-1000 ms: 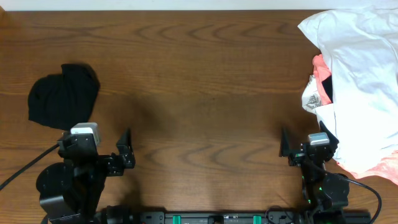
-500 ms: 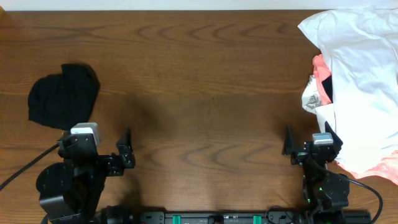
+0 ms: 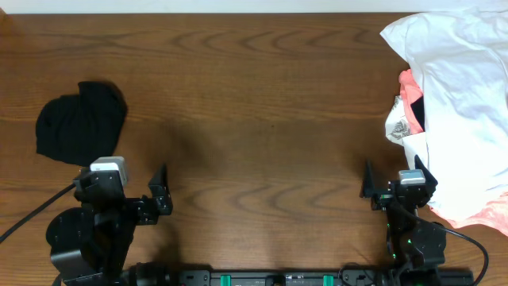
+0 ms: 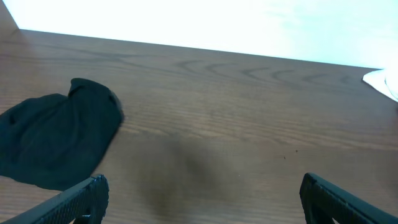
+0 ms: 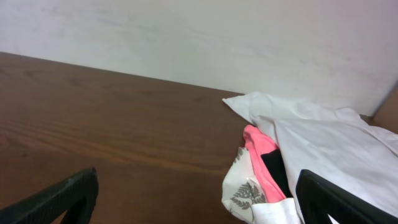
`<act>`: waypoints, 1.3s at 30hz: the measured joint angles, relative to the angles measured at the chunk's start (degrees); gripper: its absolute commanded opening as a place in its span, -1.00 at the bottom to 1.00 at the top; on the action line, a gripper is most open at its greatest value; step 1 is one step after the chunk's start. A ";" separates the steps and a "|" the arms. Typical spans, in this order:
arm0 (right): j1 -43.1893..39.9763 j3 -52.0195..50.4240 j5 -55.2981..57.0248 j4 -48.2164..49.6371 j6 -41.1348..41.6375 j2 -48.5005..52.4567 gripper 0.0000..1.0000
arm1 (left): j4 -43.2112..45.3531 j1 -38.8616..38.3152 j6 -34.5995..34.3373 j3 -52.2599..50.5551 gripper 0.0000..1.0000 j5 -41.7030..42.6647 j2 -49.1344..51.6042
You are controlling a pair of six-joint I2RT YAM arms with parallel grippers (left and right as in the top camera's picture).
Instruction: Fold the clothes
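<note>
Right end effector (image 3: pixel 392 178) nudged slightly rightward, gaping empty, left end effector (image 3: pixel 119 179) likewise open, black clothes (image 3: pixel 79 121) bundled at left of desk (image 3: pixel 262 103)

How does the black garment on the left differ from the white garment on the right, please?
Colour: the black garment is dark; the white garment is pale.
Spread: the black garment is a compact bundle; the white garment sprawls wide and rumpled.
Company: the black garment lies alone; the white garment overlaps a coral-pink garment.
Both rest on the wooden table.
</note>
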 measured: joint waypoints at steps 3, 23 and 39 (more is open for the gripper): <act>0.00 0.00 0.00 0.02 0.00 0.00 0.99 | 0.00 0.00 -0.02 0.00 0.96 0.00 0.00; 0.00 0.00 0.00 0.02 0.00 0.00 0.99 | -0.33 0.00 -0.02 0.00 0.96 0.00 -0.42; 0.00 -0.07 0.11 0.04 0.00 0.00 0.99 | 11.23 0.00 -1.03 -19.23 0.96 0.04 -15.23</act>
